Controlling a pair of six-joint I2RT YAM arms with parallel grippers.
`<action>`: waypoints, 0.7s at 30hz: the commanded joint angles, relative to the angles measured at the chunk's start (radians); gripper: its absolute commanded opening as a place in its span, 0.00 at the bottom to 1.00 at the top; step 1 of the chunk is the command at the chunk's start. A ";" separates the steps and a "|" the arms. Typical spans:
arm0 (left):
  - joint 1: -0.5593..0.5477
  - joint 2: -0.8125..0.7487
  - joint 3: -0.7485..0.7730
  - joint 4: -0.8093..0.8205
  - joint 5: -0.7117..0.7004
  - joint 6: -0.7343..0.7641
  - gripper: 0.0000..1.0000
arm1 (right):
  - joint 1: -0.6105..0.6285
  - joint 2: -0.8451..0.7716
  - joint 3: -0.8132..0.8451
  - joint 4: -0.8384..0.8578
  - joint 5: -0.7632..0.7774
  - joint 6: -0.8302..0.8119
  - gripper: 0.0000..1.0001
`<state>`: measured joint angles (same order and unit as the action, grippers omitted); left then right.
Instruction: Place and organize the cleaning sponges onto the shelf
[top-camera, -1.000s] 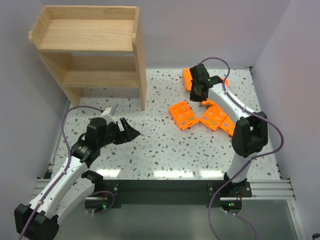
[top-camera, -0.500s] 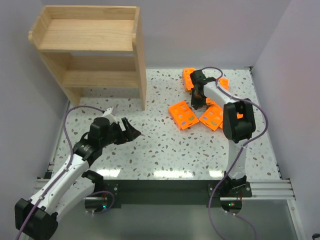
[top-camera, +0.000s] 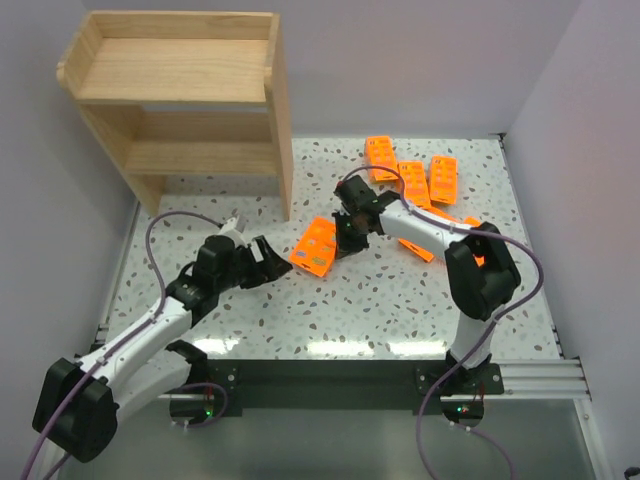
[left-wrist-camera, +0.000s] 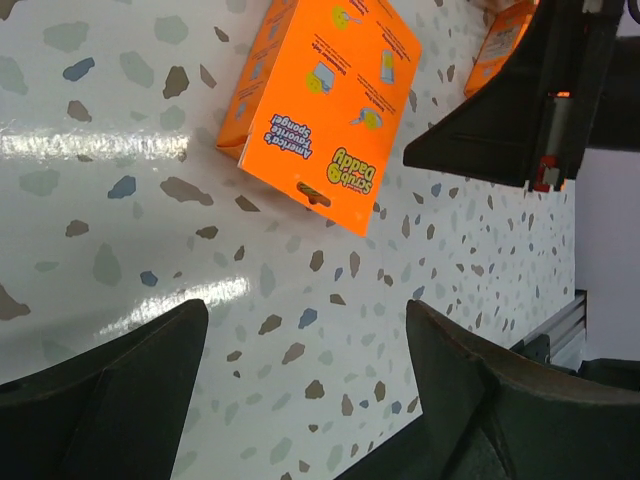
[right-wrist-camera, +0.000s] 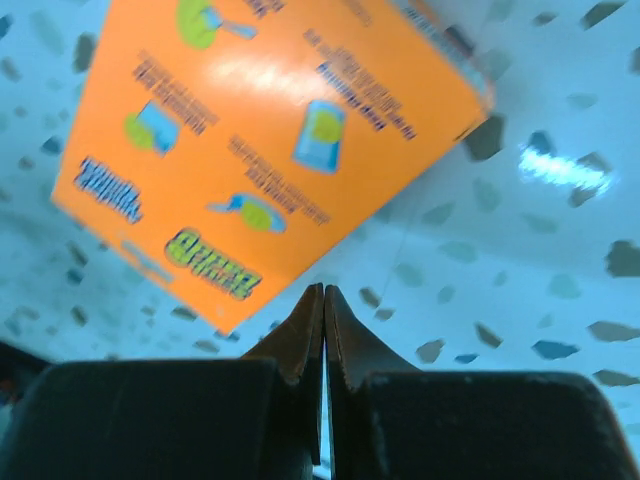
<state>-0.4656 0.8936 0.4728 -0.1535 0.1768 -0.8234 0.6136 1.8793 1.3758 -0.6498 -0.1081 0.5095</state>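
**A:** Top view first. Where are the sponges?
**B:** One orange sponge pack (top-camera: 315, 247) lies flat mid-bench, at 4 o'clock from the shelf (top-camera: 180, 90) and well apart from it. Three more packs (top-camera: 412, 182) sit near the far edge of the bench (top-camera: 300, 310), towards 1 o'clock. Orange bits show under the right arm (top-camera: 440, 228) too.
**A:** And the claws?
**B:** The left claw (top-camera: 268, 262) stands wide at 8 o'clock of that pack, not touching it. The right claw (top-camera: 345, 228) is pinched closed at the pack's 2 o'clock corner, holding nothing.
**A:** Left wrist view?
**B:** Both fingers (left-wrist-camera: 110, 400) are spread with bare bench between them. The pack is ahead at 12 o'clock and the other claw at 2 o'clock.
**A:** Right wrist?
**B:** The fingertips (right-wrist-camera: 322, 300) are pressed together. The pack's printed face lies on the bench just beyond them at 11 o'clock.
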 joint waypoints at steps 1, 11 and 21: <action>-0.014 0.054 -0.031 0.229 -0.014 -0.052 0.86 | -0.006 -0.109 -0.067 0.151 -0.155 0.072 0.00; -0.094 0.246 -0.100 0.466 -0.115 -0.293 0.89 | -0.006 -0.274 -0.219 0.203 -0.171 0.130 0.00; -0.243 0.378 -0.072 0.584 -0.313 -0.500 0.88 | -0.006 -0.557 -0.351 0.115 -0.088 0.178 0.00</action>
<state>-0.6899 1.2346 0.3691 0.3214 -0.0372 -1.2285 0.6094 1.3994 1.0500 -0.4999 -0.2256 0.6559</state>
